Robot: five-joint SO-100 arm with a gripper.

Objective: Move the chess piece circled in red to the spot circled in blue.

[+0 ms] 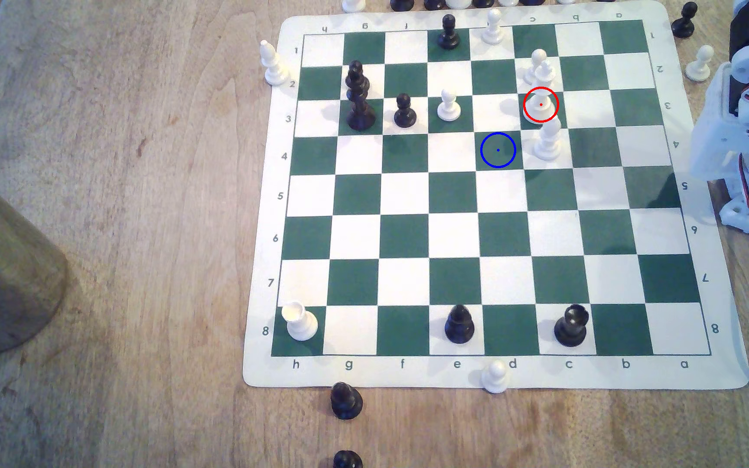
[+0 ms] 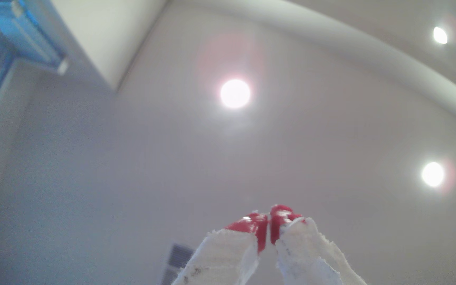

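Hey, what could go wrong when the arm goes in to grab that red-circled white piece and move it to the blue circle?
1. The red-circled piece stands crowded: one white piece just behind it, another just in front. Fingers could topple either.
2. The blue-circled square sits right beside that front piece, so the carry or set-down may clip it.
3. The gripper is shut, pointing at the ceiling; it must swing down and open first.
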